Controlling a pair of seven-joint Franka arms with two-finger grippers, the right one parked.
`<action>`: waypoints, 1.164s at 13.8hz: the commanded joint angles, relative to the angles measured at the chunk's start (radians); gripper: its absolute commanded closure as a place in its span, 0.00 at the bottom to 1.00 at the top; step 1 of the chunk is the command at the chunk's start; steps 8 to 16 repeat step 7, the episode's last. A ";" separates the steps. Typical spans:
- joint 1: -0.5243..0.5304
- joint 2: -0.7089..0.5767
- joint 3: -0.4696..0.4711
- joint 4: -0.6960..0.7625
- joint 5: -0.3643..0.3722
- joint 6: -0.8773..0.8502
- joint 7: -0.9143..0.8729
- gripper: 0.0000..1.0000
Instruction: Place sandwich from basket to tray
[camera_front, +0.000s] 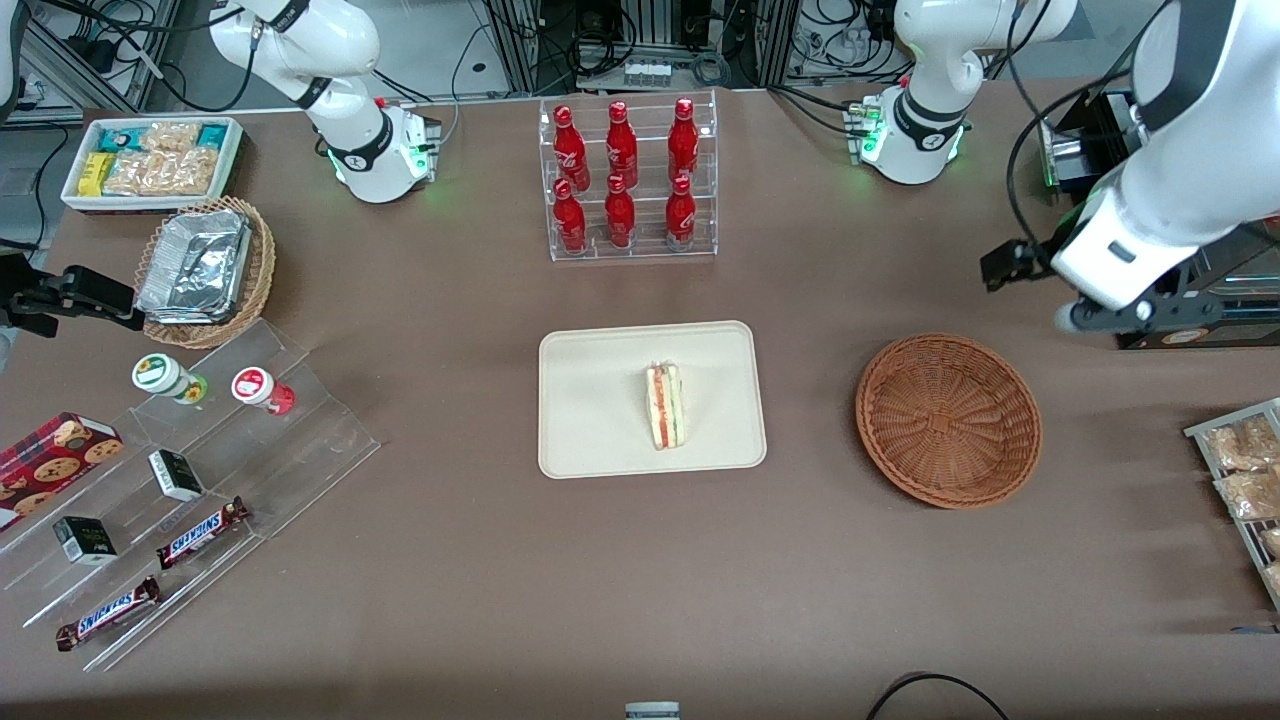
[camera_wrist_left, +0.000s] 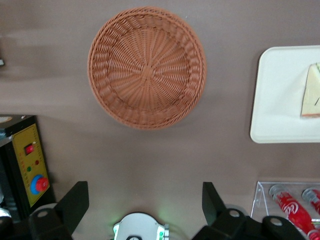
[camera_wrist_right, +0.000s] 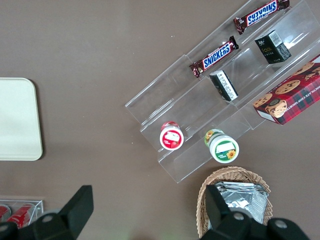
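Note:
The sandwich (camera_front: 664, 405), a pale wedge with red, orange and green layers along its edge, lies on the cream tray (camera_front: 600, 400) at the middle of the table. The round reddish-brown wicker basket (camera_front: 948, 420) stands beside the tray toward the working arm's end, with nothing in it. My gripper (camera_front: 1120, 315) hangs high above the table, farther from the front camera than the basket. In the left wrist view the gripper (camera_wrist_left: 144, 190) is open with nothing between its fingers; the basket (camera_wrist_left: 146, 75), the tray (camera_wrist_left: 280, 100) and the sandwich's edge (camera_wrist_left: 311, 92) show below it.
A clear rack of red bottles (camera_front: 628, 180) stands farther from the front camera than the tray. Bagged snacks (camera_front: 1240, 470) lie at the working arm's end. An acrylic shelf with candy bars (camera_front: 200, 530), a foil-tray basket (camera_front: 205, 270) and a white bin (camera_front: 150, 160) sit toward the parked arm's end.

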 joint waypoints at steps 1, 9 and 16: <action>0.040 -0.060 -0.014 -0.033 -0.010 -0.034 0.061 0.00; 0.041 -0.085 0.025 0.009 -0.010 -0.108 0.066 0.00; 0.041 -0.085 0.025 0.009 -0.010 -0.108 0.066 0.00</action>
